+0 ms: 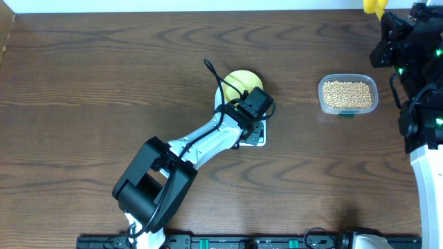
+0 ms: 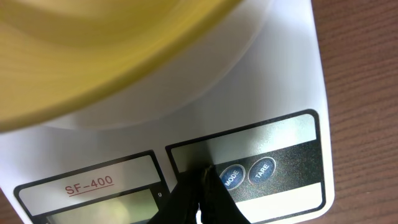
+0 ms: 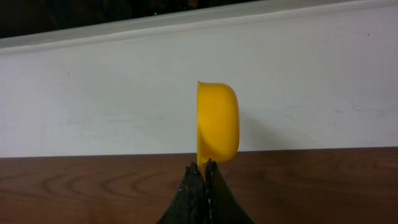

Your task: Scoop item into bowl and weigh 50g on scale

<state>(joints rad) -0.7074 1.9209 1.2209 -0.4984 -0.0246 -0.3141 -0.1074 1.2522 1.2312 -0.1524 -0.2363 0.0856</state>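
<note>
The pale yellow bowl (image 1: 237, 79) sits on the white scale (image 1: 259, 139) at the table's middle. In the left wrist view the bowl (image 2: 93, 56) fills the top and the scale (image 2: 280, 81) lies under it. My left gripper (image 2: 202, 178) is shut, its tips on the scale's front panel just left of the MODE button (image 2: 231, 178). It shows in the overhead view (image 1: 255, 105) over the scale's front. The tan beans (image 1: 347, 94) lie in a clear tub at the right. My right gripper (image 3: 202, 167) is shut on the handle of a yellow scoop (image 3: 217, 127), held up at the far right corner (image 1: 374, 6).
The TARE button (image 2: 262, 170) sits right of MODE, and the LCD display (image 2: 112, 208) is at the panel's left. A white wall (image 3: 311, 81) runs behind the table's far edge. The left arm (image 1: 201, 142) stretches from the front edge to the scale.
</note>
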